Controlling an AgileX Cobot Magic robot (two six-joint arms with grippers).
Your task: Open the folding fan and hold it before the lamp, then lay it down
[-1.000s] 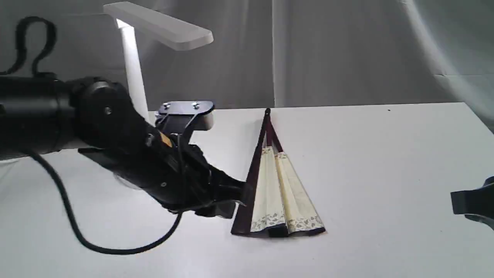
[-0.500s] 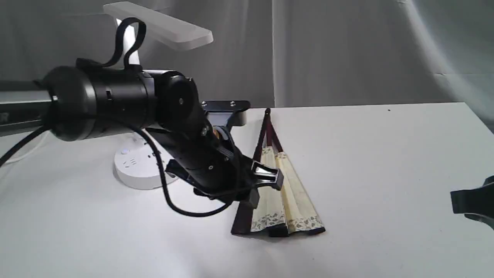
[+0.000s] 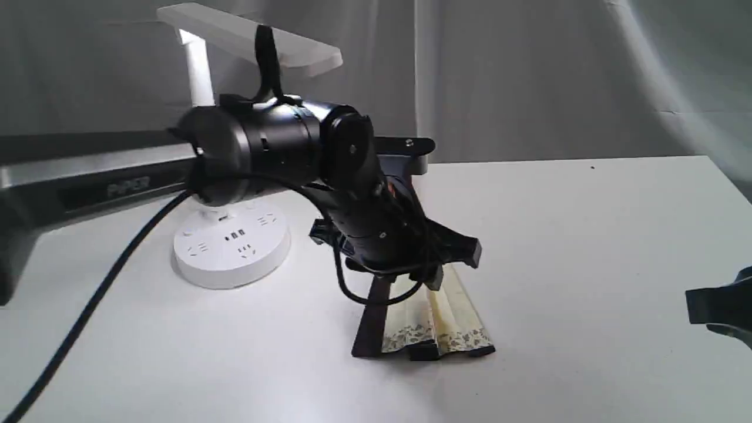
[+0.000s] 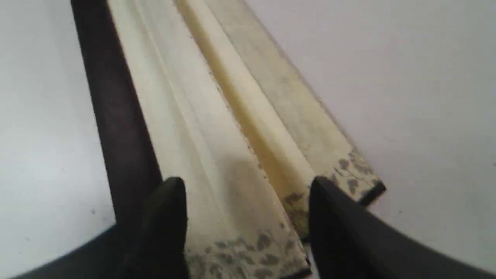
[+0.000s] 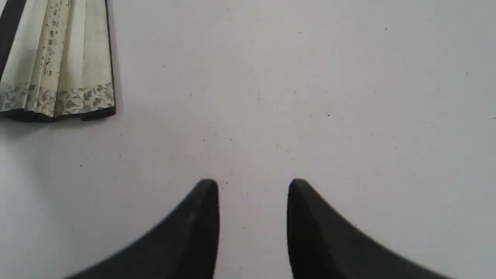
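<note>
Left gripper (image 4: pixel 246 182), jaws wide apart, hovers over the folding fan (image 4: pixel 186 116)

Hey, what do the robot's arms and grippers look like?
The left arm is glossy black with rounded joint housings, a silver-grey link bearing faint lettering, and a thick black cable hanging from it. The left gripper and right gripper have matte black, tapering fingers.
</note>
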